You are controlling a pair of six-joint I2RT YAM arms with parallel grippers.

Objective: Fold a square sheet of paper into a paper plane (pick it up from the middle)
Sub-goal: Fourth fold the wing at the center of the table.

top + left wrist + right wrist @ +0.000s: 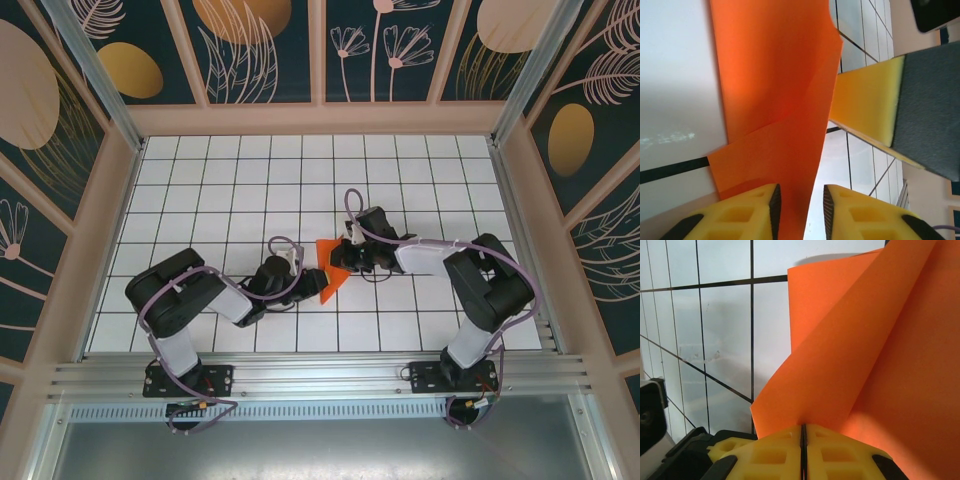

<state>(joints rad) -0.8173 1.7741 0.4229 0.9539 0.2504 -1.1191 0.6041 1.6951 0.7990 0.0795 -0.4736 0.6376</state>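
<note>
The orange sheet of paper (331, 268), partly folded, sits mid-bench (200, 190). It looks light, floppy and easily creased, so grip it at an edge beside a fold. The right pincer (803, 437) is clamped on it. The left pincer (801, 200) has its jaws apart around another edge.

The left arm (180, 295) and right arm (485, 285) are black with white link sections and carry purple cables (148, 325). The fingers (740, 217) are yellow, with hollow cells and dark inner edges.
</note>
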